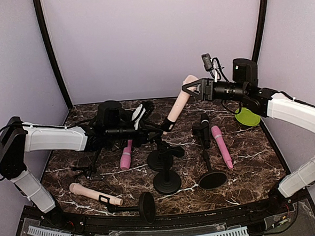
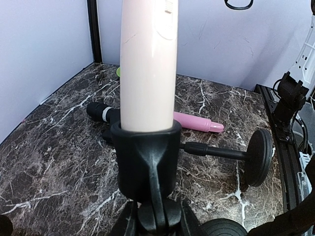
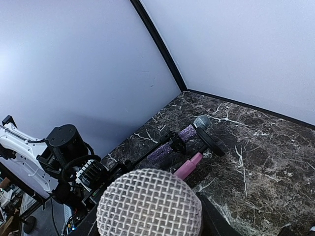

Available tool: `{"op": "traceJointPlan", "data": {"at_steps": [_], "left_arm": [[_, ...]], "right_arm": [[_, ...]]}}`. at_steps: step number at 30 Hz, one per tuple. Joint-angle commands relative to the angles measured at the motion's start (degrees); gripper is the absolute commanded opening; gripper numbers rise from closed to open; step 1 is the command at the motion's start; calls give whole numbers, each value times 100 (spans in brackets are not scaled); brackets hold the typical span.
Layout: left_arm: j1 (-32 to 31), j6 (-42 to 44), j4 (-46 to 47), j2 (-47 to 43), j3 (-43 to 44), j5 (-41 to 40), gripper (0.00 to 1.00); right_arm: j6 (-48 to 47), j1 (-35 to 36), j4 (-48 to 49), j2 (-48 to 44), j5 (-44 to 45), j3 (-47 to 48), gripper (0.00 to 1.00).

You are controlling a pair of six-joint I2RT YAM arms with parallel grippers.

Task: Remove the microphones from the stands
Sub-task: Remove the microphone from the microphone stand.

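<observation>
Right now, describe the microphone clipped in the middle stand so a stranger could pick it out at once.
On the marble table, look mid-table for the upright black stand. The cream microphone slants up from its clip to the right gripper. It is the only cream one pointing upward; the other cream microphone lies flat at front left.

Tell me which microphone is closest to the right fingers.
The cream microphone slanting up from the middle clip; its mesh head is at the right fingers. The other cream one and both pink ones lie on the table.
</observation>
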Motion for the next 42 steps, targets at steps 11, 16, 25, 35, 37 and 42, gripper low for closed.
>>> {"op": "traceJointPlan", "data": {"at_steps": [11, 16, 25, 35, 37, 42], "left_arm": [[90, -193, -1146, 191, -220, -366, 0], [88, -174, -1190, 200, -228, -470, 0], [93, -156, -1230, 218, -233, -521, 0], [97, -158, -1249, 217, -263, -499, 0], [96, -156, -1240, 216, -272, -503, 0], [96, -165, -1226, 241, -277, -491, 0]], "right_arm": [[85, -184, 470, -451, 1085, 501, 13], [320, -184, 238, -498, 1653, 574, 13], [437, -229, 178, -591, 1972, 596, 13], [215, -392, 859, -748, 876, 357, 14], [120, -402, 955, -837, 794, 283, 14], [-32, -443, 1148, -1026, 476, 121, 13]]}}
